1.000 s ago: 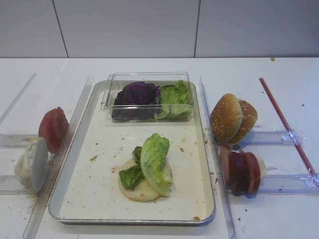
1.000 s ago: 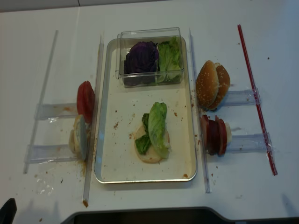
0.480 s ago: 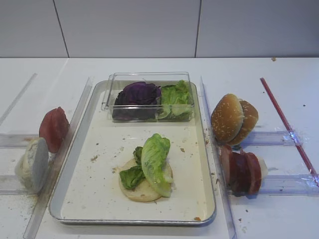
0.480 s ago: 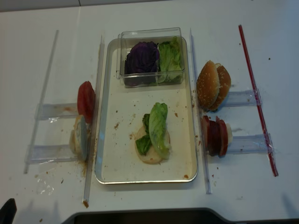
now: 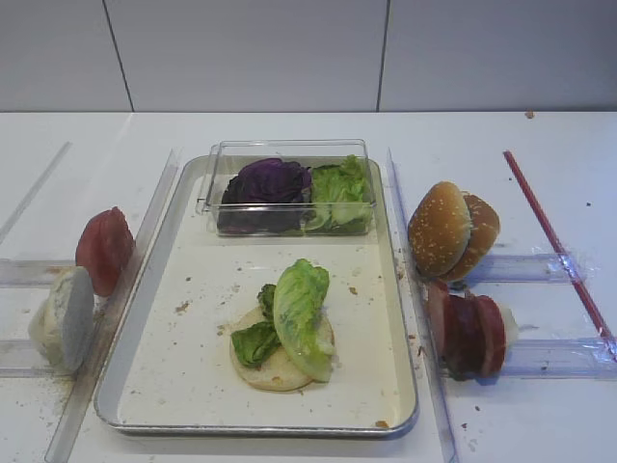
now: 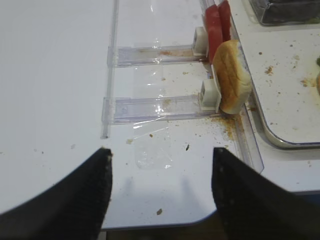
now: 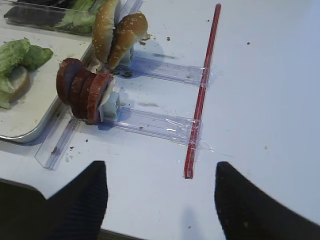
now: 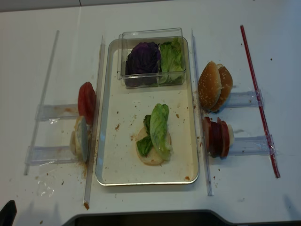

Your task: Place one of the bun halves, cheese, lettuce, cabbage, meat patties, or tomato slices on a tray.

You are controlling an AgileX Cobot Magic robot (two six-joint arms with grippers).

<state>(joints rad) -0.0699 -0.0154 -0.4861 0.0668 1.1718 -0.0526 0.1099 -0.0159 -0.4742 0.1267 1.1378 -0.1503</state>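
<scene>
On the silver tray (image 5: 154,371) a light green lettuce leaf (image 5: 301,313) lies over a flat pale bun disc (image 5: 273,374). Purple cabbage (image 5: 265,183) and more lettuce sit in a clear box (image 5: 287,149) at the tray's far end. Sesame bun halves (image 5: 448,230) and meat patties (image 5: 468,333) stand on edge to the tray's right. Tomato slices (image 5: 104,249) and another bun half (image 6: 231,77) stand to its left. Cheese is out of view. My right gripper (image 7: 159,167) hangs open over bare table near the patties (image 7: 82,95). My left gripper (image 6: 161,152) is open above the table's front edge.
Clear plastic rails (image 5: 521,359) hold the upright food on both sides of the tray. A red strip (image 5: 554,241) runs along the far right. Crumbs (image 6: 225,125) lie by the left bun half. The table's rounded front edge (image 6: 200,220) is just below the left gripper.
</scene>
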